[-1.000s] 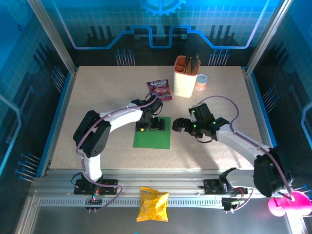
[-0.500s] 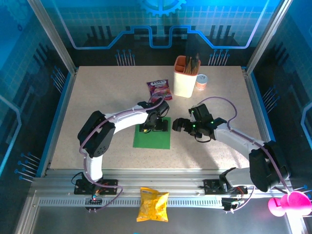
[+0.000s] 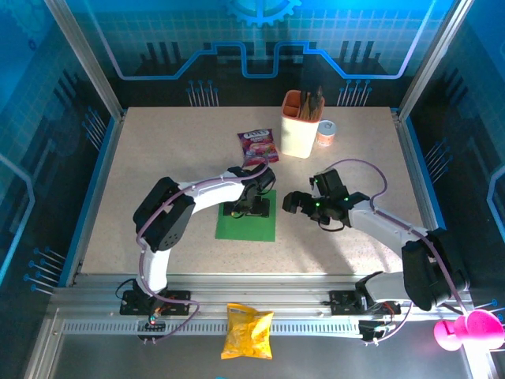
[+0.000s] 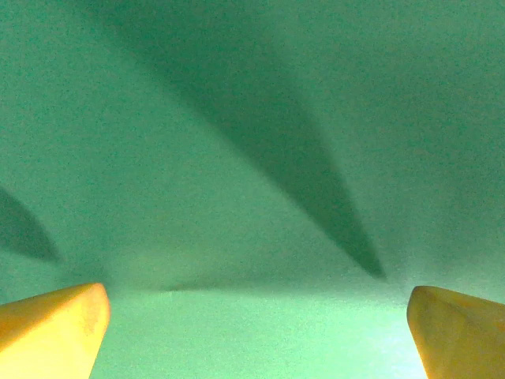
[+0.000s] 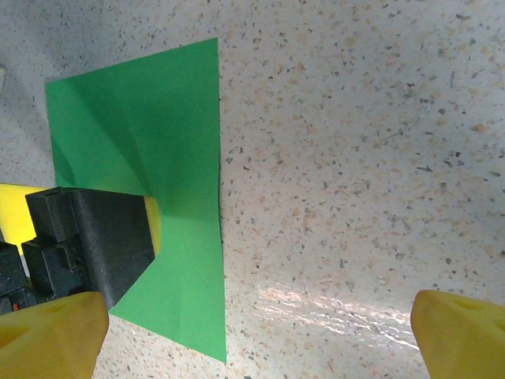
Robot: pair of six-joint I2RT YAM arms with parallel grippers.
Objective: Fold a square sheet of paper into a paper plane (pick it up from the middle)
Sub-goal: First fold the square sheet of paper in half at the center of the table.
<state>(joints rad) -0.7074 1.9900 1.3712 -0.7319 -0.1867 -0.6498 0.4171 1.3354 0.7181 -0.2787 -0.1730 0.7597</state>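
square sheet of paper (image 3: 246, 227): bright green, unfolded on table (image 3: 158, 158), slight buckle at left tool (image 3: 251, 207) | left tool: wide, tips on sheet | right tool (image 3: 290, 203): wide, beside sheet, holding nothing

bright green paper (image 3: 246, 227), speckled beige table (image 3: 173, 158)

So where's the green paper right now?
In the top view the green paper lies mid-table, under the open left gripper, with the purple sachet just beyond it.

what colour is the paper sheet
The square sheet of paper is plain bright green, clearest in the right wrist view.
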